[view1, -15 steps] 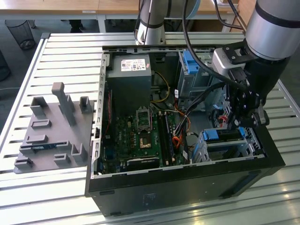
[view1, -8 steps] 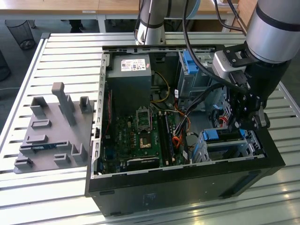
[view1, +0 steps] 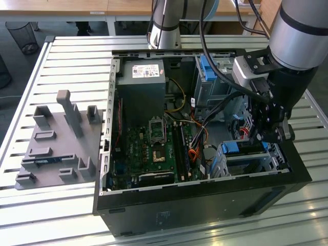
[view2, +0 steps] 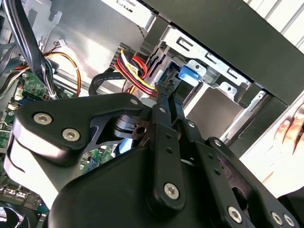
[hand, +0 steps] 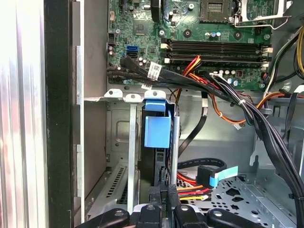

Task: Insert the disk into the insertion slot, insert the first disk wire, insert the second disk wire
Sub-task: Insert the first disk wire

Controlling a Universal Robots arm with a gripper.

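Exterior view looks down on the whole case (view1: 195, 205); both wrist views closely share the disk (hand: 156, 130) (view2: 187, 73).

White label (view1: 148, 70) on power supply (view1: 141, 100): print not legible.

The silver-grey arm (view1: 297, 31) has black cables (view1: 201, 36) and a black claw (view2: 165, 90) with silver screws (view2: 171, 190).

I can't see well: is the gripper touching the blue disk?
Touching. In the first wrist view the gripper pinches the end of the disk, with no gap between them.
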